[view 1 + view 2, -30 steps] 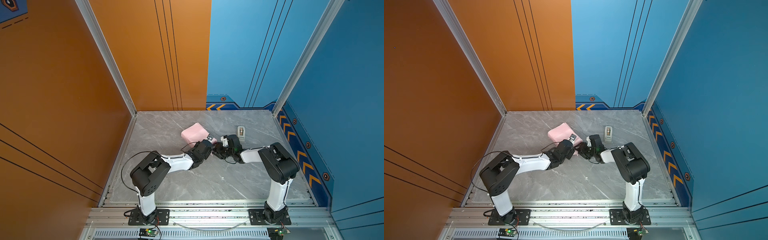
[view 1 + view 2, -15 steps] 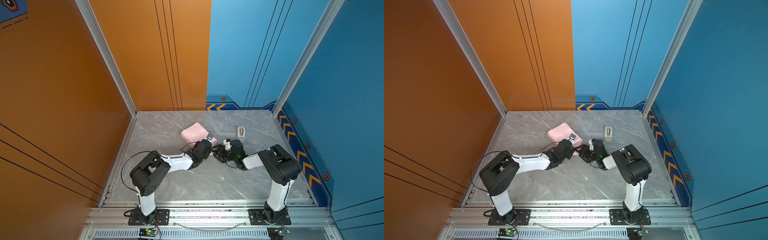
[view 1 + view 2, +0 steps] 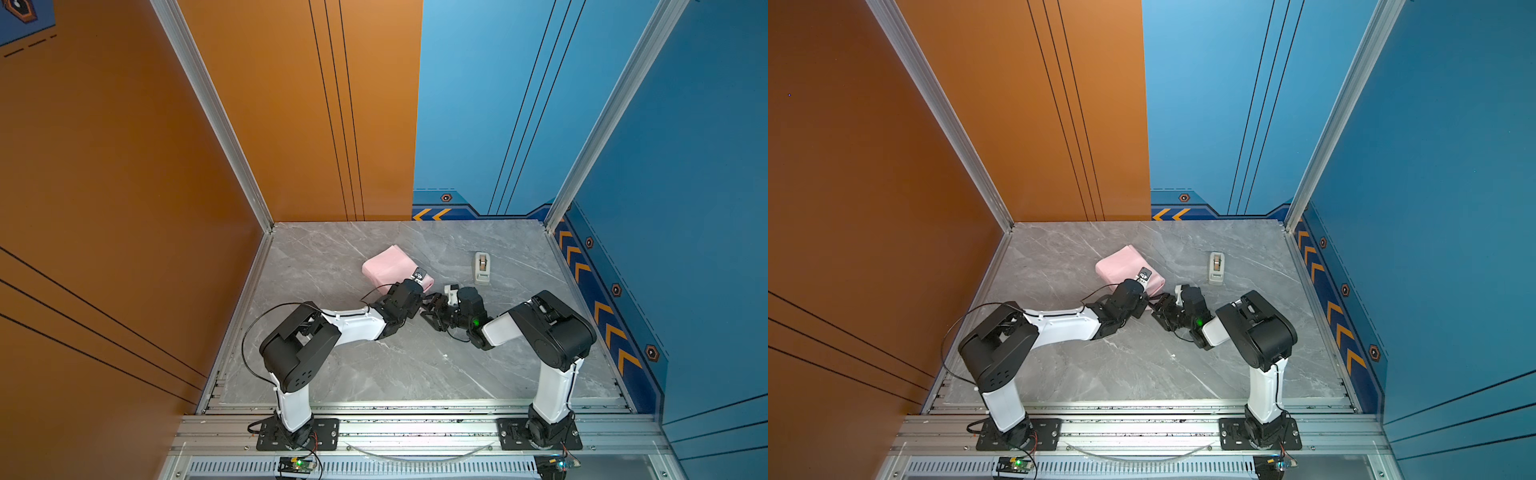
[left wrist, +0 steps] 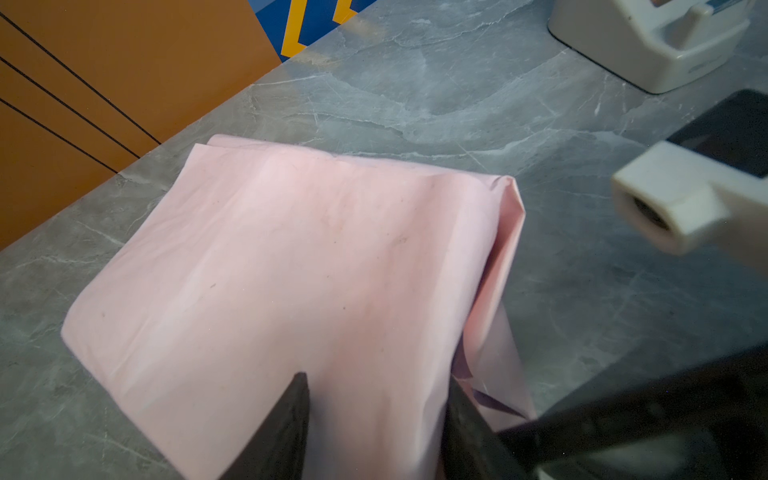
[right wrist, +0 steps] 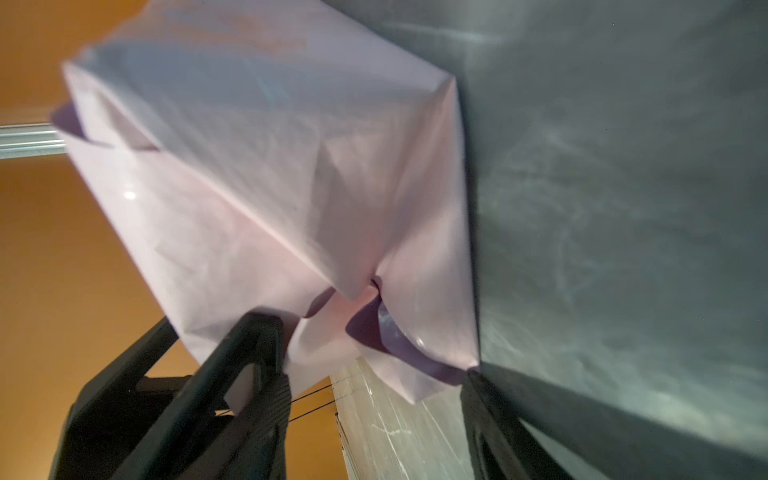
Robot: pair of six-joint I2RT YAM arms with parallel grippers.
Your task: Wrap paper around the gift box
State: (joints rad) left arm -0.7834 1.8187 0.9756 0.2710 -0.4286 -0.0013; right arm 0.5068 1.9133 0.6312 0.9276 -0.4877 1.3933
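Paper lies straddled by left tool, its end by right tool.

White arm links, black joints, a looping black cable, green indicator light.

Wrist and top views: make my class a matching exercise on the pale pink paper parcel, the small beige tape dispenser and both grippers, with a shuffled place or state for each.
Things
1. pale pink paper parcel
2. small beige tape dispenser
3. left gripper
4. right gripper

Places or states
A. jaws apart, purple-lined end flap between them
B. creased, with both grippers at it
C. fingers over the plain pink face
D. stands alone, touched by no gripper

Pairs: 1-B, 2-D, 3-C, 4-A
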